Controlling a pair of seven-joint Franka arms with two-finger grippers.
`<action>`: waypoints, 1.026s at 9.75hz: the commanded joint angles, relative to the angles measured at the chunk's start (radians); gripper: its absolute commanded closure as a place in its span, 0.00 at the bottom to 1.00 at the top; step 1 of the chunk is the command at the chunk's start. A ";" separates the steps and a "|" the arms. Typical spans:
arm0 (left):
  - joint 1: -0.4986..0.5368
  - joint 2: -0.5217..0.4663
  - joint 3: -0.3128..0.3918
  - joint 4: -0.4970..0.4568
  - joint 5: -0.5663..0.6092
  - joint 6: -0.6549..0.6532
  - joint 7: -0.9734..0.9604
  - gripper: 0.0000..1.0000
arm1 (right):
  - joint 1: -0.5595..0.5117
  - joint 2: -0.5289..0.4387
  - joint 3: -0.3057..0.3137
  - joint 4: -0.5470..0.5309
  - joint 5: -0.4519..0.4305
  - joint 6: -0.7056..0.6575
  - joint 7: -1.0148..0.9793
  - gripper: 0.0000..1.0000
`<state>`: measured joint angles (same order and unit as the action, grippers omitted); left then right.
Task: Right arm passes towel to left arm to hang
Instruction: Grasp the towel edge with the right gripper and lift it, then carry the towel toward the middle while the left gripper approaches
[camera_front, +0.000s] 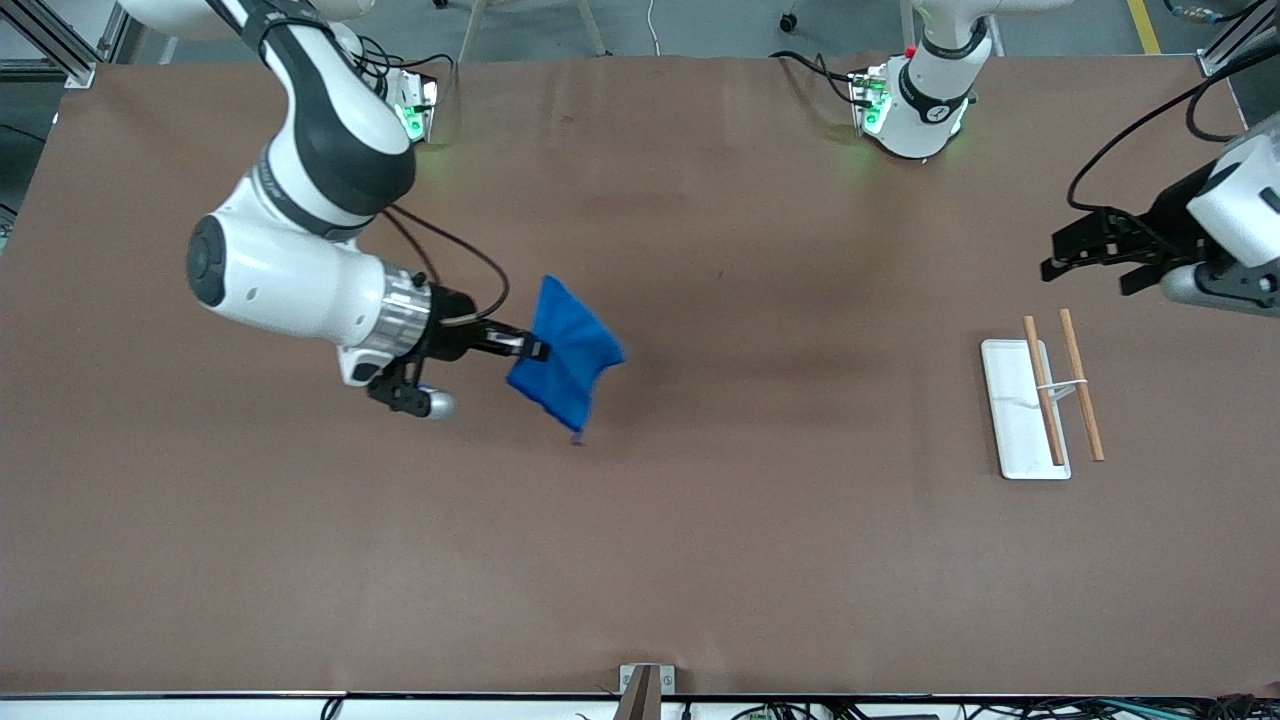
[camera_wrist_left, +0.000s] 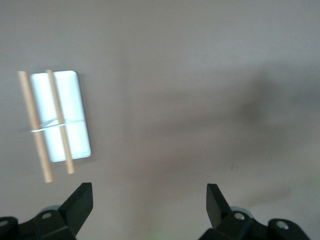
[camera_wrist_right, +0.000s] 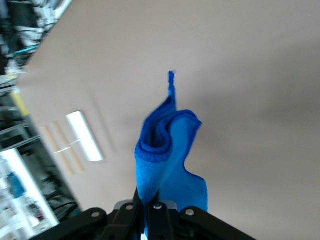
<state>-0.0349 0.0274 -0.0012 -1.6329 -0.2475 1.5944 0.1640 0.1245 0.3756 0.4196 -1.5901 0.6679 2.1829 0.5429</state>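
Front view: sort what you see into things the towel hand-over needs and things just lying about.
Needed:
towel, held up over the table
right gripper, shut on it
left gripper, open, waiting above the rack
white tray with wooden rods, apparently the hanging rack

Lying about:
nothing else shows on the brown table

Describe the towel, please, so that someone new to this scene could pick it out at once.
On the brown table, find the right arm at its own end. Its gripper is up over the table, fingers shut on the towel, which hangs in folds. It is the only bright blue thing; the white tray with wooden rods lies toward the left arm's end.
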 joint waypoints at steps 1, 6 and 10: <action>0.010 0.008 0.000 -0.103 -0.135 0.001 0.179 0.00 | 0.082 0.044 0.054 0.012 0.211 0.180 0.003 0.99; 0.009 0.092 -0.002 -0.232 -0.501 -0.001 0.290 0.00 | 0.224 0.167 0.082 0.149 0.572 0.301 -0.003 0.99; 0.010 0.195 -0.002 -0.274 -0.747 -0.059 0.351 0.00 | 0.222 0.170 0.113 0.200 0.791 0.301 -0.006 0.99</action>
<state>-0.0309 0.1915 -0.0017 -1.8714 -0.9429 1.5508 0.4665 0.3531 0.5313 0.5165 -1.4208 1.4062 2.4869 0.5403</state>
